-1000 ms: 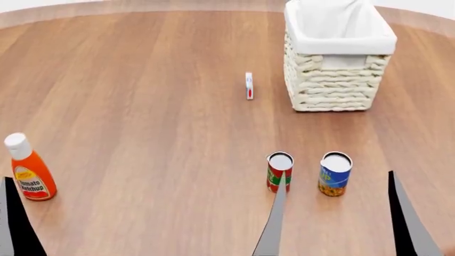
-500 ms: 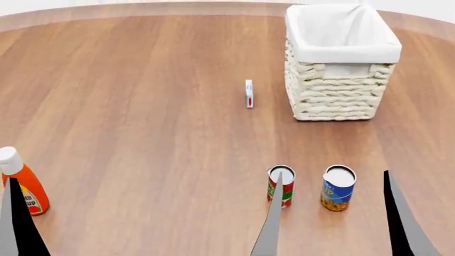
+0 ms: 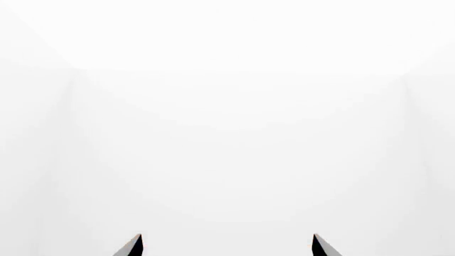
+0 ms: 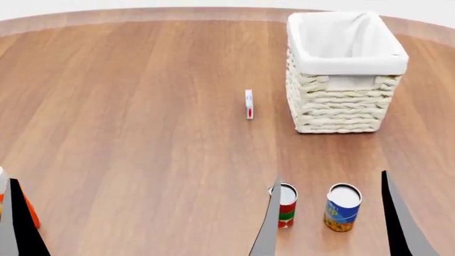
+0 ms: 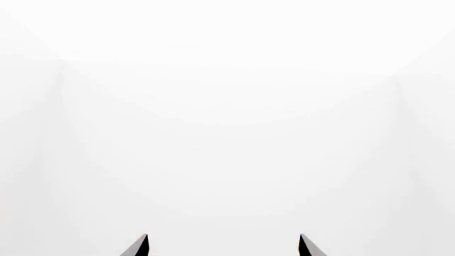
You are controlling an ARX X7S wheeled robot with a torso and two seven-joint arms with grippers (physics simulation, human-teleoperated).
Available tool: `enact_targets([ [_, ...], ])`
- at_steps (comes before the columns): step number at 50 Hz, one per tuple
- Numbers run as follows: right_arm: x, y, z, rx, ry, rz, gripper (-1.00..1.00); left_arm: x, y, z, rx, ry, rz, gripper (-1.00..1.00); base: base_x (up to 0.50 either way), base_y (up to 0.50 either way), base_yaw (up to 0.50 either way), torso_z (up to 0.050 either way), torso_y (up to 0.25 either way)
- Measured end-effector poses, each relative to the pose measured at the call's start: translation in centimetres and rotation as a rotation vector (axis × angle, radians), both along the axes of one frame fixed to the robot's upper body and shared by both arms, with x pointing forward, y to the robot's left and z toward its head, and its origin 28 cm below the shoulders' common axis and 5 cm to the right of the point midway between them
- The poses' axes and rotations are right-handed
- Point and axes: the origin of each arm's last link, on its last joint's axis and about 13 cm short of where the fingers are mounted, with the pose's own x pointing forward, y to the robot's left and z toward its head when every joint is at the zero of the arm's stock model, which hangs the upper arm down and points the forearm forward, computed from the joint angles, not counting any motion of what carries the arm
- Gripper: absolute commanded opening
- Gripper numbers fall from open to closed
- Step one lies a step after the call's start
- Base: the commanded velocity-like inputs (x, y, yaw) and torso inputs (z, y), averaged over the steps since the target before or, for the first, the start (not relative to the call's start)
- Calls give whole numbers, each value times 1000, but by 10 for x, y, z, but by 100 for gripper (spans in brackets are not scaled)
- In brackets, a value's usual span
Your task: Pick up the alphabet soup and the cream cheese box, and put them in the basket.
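Now the alphabet soup sits lower in view — basket too.

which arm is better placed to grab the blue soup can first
Right. The blue-labelled cylindrical soup can stands between the open right tool's fingers; the left tool is far off beside the orange ketchup bottle.

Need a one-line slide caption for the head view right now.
Both open grippers low in frame; alphabet soup beside a red-and-green can, cream cheese box on edge left of the basket.
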Motion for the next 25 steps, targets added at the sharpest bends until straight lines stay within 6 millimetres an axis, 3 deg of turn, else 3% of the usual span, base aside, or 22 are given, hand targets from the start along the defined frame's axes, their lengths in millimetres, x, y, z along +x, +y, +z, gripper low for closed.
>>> enact_targets([
  [25,0,0,0,-1,2,3,100,2,0,-3,-3,14,-5,100,182,0,0,0,0],
])
